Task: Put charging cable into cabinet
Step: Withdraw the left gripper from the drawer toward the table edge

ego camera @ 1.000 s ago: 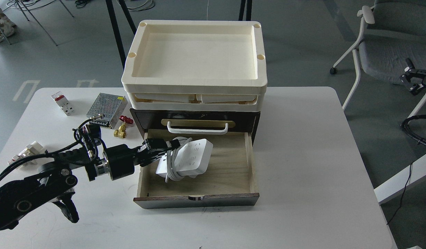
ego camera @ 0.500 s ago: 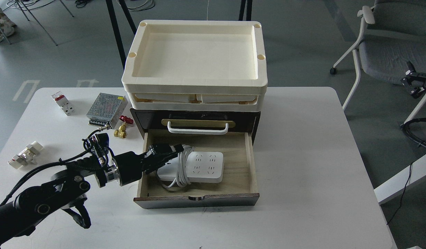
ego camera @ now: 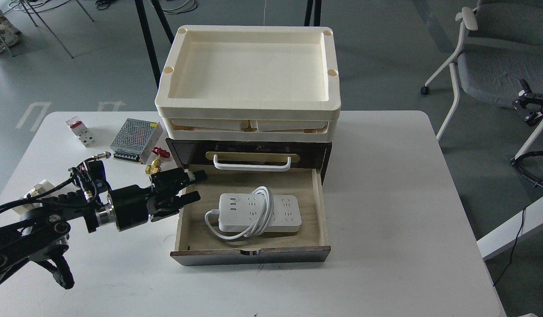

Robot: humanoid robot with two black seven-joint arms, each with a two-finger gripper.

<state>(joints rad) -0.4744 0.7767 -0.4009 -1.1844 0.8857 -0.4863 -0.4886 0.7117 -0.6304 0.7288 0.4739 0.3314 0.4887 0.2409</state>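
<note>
While parted and holding nothing, left gripper (ego camera: 192, 187) poised at the upper left corner of the cabinet (ego camera: 252, 152) drawer, one finger over the drawer's left wall, the other just above it near the dark front. Left of the cabinet on the white table (ego camera: 386, 198): white-and-red breaker (ego camera: 80, 131), perforated metal power supply box (ego camera: 136, 139), small brass valve with a red handle (ego camera: 156, 161), and a white part (ego camera: 35, 190) half hidden behind the black arm. Flat on the pale-wood floor of the open drawer, right of the gripper and apart from it: white power strip (ego camera: 259, 213), sockets and USB ports facing up, thick white cord looped across its middle and trailing toward the drawer's left side. Above the drawer, white bar handle (ego camera: 252, 164) on its brass plate. Stacked on top of the cabinet: cream plastic trays (ego camera: 249, 103). Far right of the cabinet, off the table, a dark two-fingered part (ego camera: 532, 105), too small to read, beside a grey chair (ego camera: 496, 66).
</note>
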